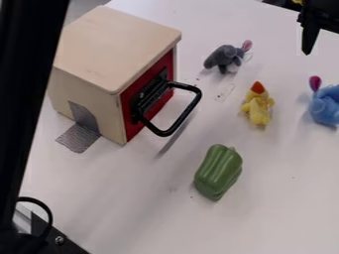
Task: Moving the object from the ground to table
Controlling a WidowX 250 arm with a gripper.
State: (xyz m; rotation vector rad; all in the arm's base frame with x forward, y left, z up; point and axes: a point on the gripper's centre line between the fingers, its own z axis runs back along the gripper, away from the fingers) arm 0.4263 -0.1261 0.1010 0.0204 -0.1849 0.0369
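Lying aslant, green pepper [219, 171] points stem toward upper-right.

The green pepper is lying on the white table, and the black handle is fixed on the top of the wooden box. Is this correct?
Not quite: the camera view shows the black handle on the red side of the wooden box. The green pepper does lie on the white table.

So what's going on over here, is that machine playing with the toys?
Not at this moment, from what I can see. A robot arm's black end effector is over the table's far right part, apart from the toys. Below it, a grey plush, a yellow one, a blue one and a green pepper lie beside a wooden box.
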